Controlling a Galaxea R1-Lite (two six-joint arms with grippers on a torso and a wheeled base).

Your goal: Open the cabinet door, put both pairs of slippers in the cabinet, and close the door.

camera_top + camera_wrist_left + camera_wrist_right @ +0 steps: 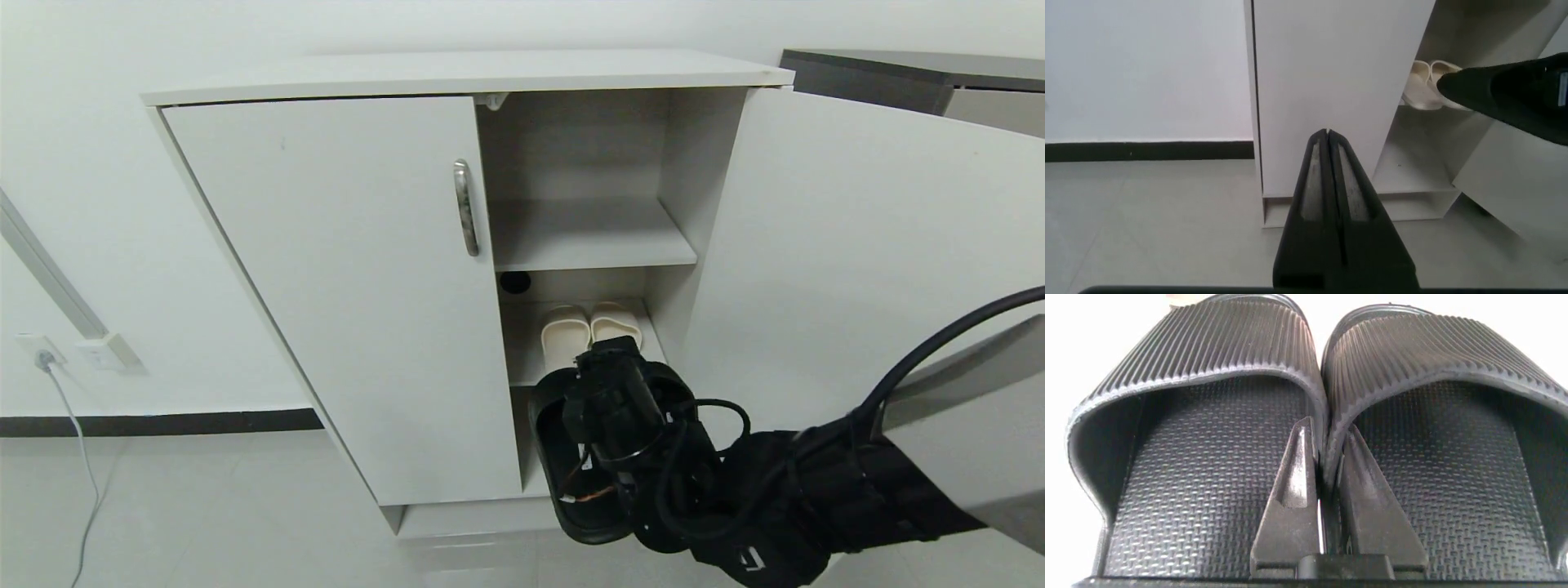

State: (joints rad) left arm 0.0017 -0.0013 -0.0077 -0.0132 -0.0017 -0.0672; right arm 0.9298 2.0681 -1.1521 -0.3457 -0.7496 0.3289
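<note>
My right tool (pixel 1328 437) is clamped on the black slippers (pixel 549 433): one finger sits inside each shoe and the two pinch the adjoining inner walls together, so the pair hangs as one piece. I hold them low in front of the open right half of the cabinet (pixel 465 73), at the mouth of the bottom compartment (pixel 1413 163); I cannot tell whether they are inside it or just before it. Directly above them the lower shelf (pixel 522 351) carries the cream slippers (pixel 565 331), side by side towards the back, and the upper shelf (pixel 588 237) lies above that. A dark round hole (pixel 514 282) shows in the back panel between the two shelves. The left door (pixel 343 294) is closed, its metal handle (pixel 465 208) upright near the inner edge, and that edge stands just beside the black pair. The right door (pixel 849 245) is swung wide open, close along my right arm. My left tool (pixel 1327 135) has its fingers pressed together on nothing, above the tiled floor (pixel 1151 229) before the closed door. A wall socket (pixel 37 351) with a cable (pixel 82 457) sits well off to the left.
</note>
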